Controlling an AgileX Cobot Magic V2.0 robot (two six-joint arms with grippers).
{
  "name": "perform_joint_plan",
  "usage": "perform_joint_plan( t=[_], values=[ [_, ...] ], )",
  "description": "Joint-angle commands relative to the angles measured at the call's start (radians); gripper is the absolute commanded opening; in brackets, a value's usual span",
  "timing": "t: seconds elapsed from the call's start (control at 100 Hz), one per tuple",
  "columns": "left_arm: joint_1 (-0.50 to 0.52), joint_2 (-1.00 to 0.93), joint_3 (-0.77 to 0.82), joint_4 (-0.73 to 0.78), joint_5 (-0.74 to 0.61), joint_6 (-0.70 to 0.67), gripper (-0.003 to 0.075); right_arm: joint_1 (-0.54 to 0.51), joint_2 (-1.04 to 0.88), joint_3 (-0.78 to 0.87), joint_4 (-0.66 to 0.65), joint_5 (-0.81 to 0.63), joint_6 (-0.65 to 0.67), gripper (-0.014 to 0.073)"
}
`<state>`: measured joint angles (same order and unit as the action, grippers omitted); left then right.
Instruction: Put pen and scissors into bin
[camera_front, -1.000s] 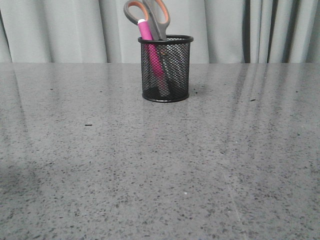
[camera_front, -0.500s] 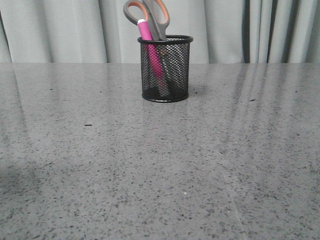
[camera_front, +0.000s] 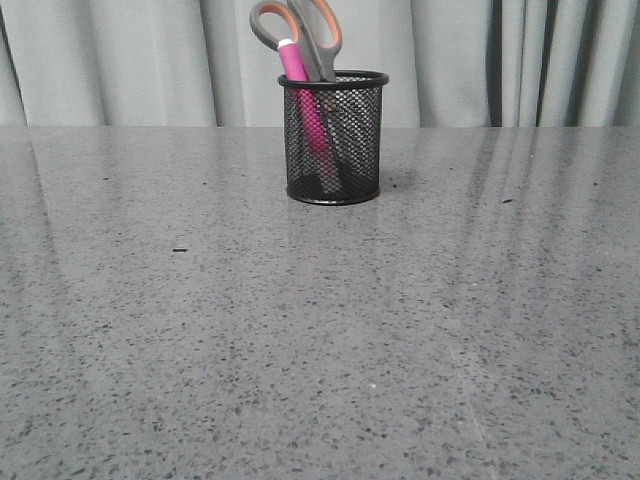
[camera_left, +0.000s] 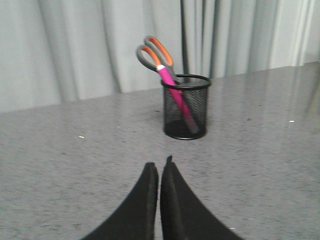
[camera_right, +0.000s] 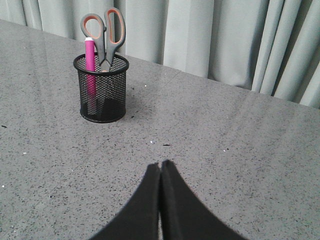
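The black mesh bin (camera_front: 333, 140) stands upright at the far middle of the grey table. The pink pen (camera_front: 304, 100) and the grey-and-orange scissors (camera_front: 308, 35) both stand inside it, handles sticking out above the rim. No gripper shows in the front view. In the left wrist view the bin (camera_left: 186, 107) holds the pen (camera_left: 175, 97) and scissors (camera_left: 156, 52); my left gripper (camera_left: 159, 167) is shut and empty, well short of it. In the right wrist view the bin (camera_right: 101, 90), pen (camera_right: 90, 62) and scissors (camera_right: 105, 32) show far off; my right gripper (camera_right: 160, 165) is shut and empty.
The speckled grey table (camera_front: 320, 330) stretches from the bin to the near edge. Grey curtains (camera_front: 120, 60) hang behind the table's far edge. A small dark speck (camera_front: 180, 249) lies on the table to the left.
The front view has shifted a few pixels; the shadow at the near left of the table has faded. The bin, pen and scissors have not moved.
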<state>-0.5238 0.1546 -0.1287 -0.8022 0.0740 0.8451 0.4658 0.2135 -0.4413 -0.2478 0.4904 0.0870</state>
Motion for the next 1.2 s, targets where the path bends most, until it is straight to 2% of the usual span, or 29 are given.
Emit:
perform_joint_plan(
  t=[0.0,0.06,0.13,0.37,0.6,0.73,0.89,1.19],
  values=[
    [0.025,-0.040,0.009,0.319,-0.100,-0.316,-0.0020,-0.002,0.010,-0.024,-0.012,-0.073,-0.009,-0.0073],
    [0.053,-0.064,0.044,0.539,-0.149,-0.547,-0.0020,-0.002,0.010,-0.024,-0.012,-0.073,-0.009,-0.0073],
    [0.089,-0.080,0.075,0.656,-0.181,-0.660,-0.0020,-0.002,0.010,-0.024,-0.012,-0.073,-0.009,-0.0073],
    [0.248,-0.084,0.157,0.645,-0.176,-0.677,-0.0020,-0.002,0.010,-0.024,-0.012,-0.073,-0.009,-0.0073],
    [0.362,-0.086,0.157,0.631,0.043,-0.701,-0.0020,-0.002,0.010,-0.024,-0.012,-0.073,-0.009,-0.0073],
    [0.376,-0.086,0.157,0.609,0.150,-0.701,-0.0020,-0.002,0.010,-0.024,-0.012,-0.073,-0.009,-0.0073],
    [0.376,-0.086,0.157,0.488,0.200,-0.701,-0.0020,-0.002,0.010,-0.024,-0.012,-0.073,-0.009,-0.0073],
    [0.376,-0.086,0.157,0.484,0.203,-0.701,-0.0020,-0.002,0.010,-0.024,-0.012,-0.073,-0.009,-0.0073]
  ],
)
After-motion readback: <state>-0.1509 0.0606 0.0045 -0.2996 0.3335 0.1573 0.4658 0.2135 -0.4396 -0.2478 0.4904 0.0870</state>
